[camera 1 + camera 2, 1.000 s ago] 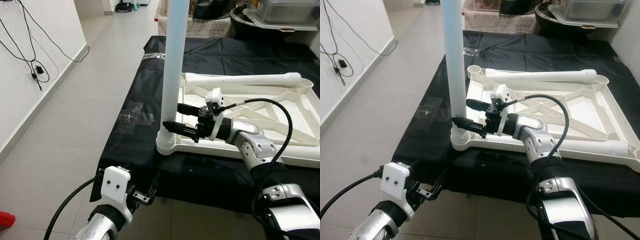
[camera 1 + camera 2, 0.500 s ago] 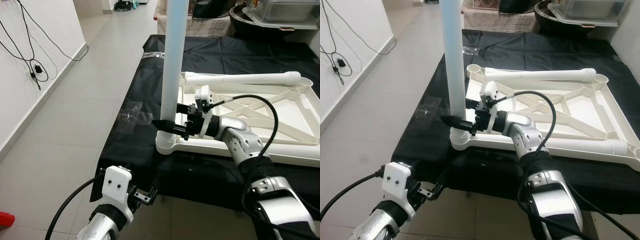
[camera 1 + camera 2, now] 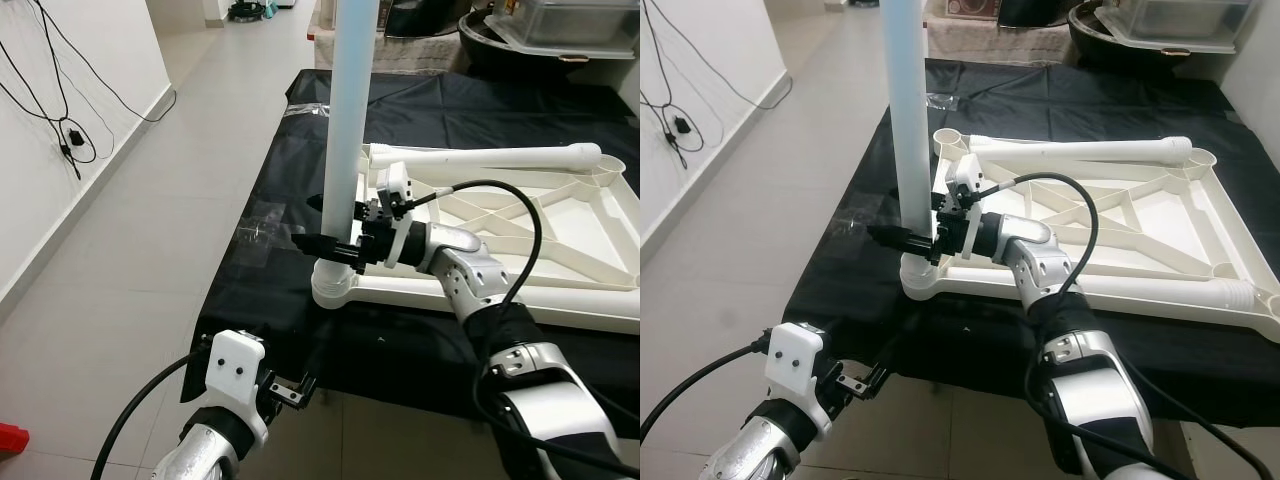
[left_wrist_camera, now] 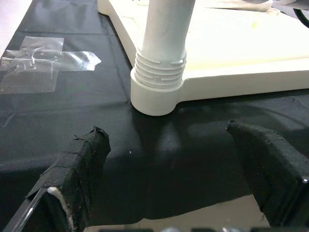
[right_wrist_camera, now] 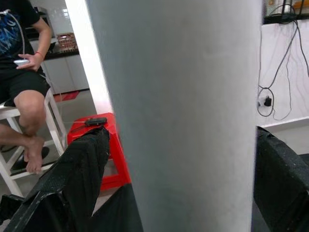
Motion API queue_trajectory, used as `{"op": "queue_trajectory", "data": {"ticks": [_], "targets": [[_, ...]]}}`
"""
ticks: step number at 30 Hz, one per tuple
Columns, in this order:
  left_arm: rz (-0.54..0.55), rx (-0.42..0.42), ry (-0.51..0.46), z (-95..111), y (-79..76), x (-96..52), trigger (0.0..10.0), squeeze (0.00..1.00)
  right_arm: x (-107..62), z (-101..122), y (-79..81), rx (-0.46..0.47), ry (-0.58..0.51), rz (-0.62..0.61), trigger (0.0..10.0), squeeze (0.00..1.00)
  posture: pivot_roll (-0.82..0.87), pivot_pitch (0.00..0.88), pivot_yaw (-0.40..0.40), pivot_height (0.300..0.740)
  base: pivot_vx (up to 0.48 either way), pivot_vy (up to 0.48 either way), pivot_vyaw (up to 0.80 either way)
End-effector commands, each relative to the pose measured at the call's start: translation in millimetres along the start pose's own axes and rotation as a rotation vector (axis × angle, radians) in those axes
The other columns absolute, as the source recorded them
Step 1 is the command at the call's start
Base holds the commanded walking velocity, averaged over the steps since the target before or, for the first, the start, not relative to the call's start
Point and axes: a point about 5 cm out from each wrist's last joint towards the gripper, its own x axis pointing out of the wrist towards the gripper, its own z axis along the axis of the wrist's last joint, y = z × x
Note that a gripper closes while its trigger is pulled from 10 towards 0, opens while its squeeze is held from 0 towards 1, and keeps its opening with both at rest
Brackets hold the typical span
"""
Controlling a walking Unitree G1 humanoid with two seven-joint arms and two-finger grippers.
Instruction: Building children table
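The right claw has advanced — its fingers are now straddling, apart, the upright leg seated in the tabletop corner socket; clamping is likely next. The left claw is hanging open.

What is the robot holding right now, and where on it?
The right gripper straddles the upright table leg just above its threaded base; firm contact cannot be told. The left gripper holds nothing.

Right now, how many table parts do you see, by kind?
Upright leg standing in the corner socket: 1
Loose legs lying on the frame, far side and near side: 2
Tabletop frame: 1
Total: 4
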Motion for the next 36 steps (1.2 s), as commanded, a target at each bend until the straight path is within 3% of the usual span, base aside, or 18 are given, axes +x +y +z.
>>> {"op": "queue_trajectory", "data": {"ticks": [1,15,16,17,18,19,36], "targets": [[0.007,-0.007,0.028,-5.0,-0.1,-0.2,10.0,0.0,4.4,3.3,-0.6,-0.025,-0.004,0.0,10.0,0.0,0.13,0.175,-0.026,0.74,0.0,0.0,0.0],[0.009,-0.007,0.029,-5.4,0.3,-0.5,10.0,0.0,9.2,1.8,-1.3,-0.037,-0.009,-0.016,10.0,0.0,0.13,0.177,-0.028,0.74,0.0,0.0,0.0],[0.009,-0.007,0.029,-5.5,0.4,-0.5,10.0,0.0,9.6,1.5,-1.2,-0.04,-0.008,-0.016,9.2,0.0,0.13,0.177,-0.028,0.74,0.0,0.0,0.0],[0.009,-0.007,0.029,-5.5,0.4,-0.5,10.0,0.0,9.6,1.5,-1.2,-0.04,-0.008,-0.016,9.2,0.0,0.13,0.177,-0.028,0.74,0.0,0.0,0.0],[0.01,-0.007,0.03,-5.6,0.5,-0.4,10.0,0.0,9.8,1.3,-1.4,-0.043,-0.007,-0.017,1.2,0.0,0.13,0.176,-0.029,0.74,0.0,0.0,0.0],[0.009,-0.007,0.031,-5.8,0.5,-0.3,10.0,0.0,9.9,1.2,-1.4,-0.045,-0.008,-0.016,0.0,0.0,0.13,0.176,-0.027,0.74,0.0,0.0,0.0],[0.006,-0.007,0.036,-6.7,1.4,0.5,10.0,0.0,8.0,-6.0,2.6,-0.062,-0.012,-0.023,0.0,0.0,0.13,0.173,-0.025,0.74,0.0,0.0,0.0]]}}
